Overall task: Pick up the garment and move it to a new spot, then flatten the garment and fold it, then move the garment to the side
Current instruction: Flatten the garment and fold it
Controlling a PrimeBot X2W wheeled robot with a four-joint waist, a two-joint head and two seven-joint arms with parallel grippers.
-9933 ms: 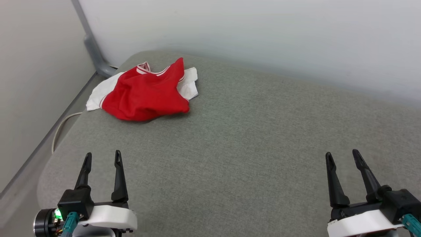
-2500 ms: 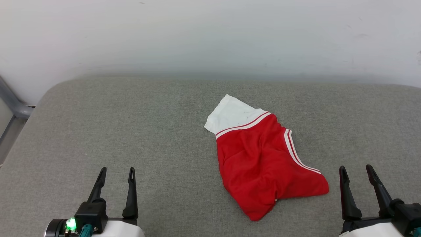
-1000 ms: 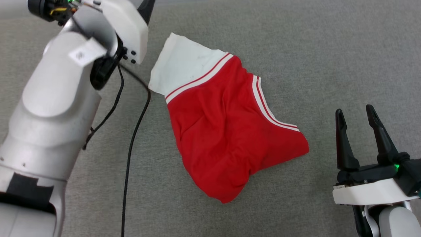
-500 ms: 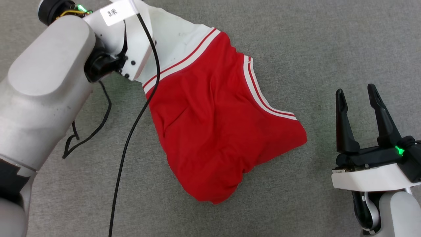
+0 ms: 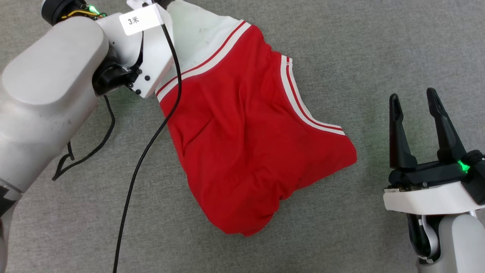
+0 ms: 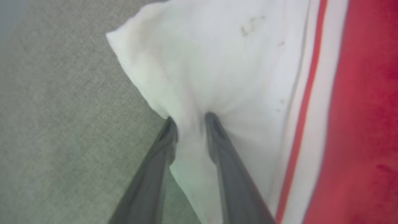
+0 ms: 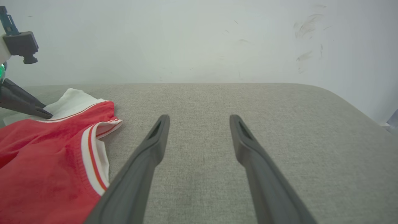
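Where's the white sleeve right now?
Head view, upper left: the white sleeve is on the grey cushion, bunched between the fingers of the left gripper.

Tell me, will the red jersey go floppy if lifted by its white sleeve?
Probably floppy: the white sleeve puckers between the fingers of the left end effector. The red jersey lies wrinkled, so it would likely dangle, not stay flat. It looks thin, likely light.

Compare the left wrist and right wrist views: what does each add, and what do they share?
Left wrist view: the white sleeve bunched between the fingertips of the left gripper, dark marks on it. Right wrist view: the right gripper, jaws wide apart over the grey fabric surface, pale wall behind. Shared: the red jersey T-shirt with striped trim, the left gripper, that surface.
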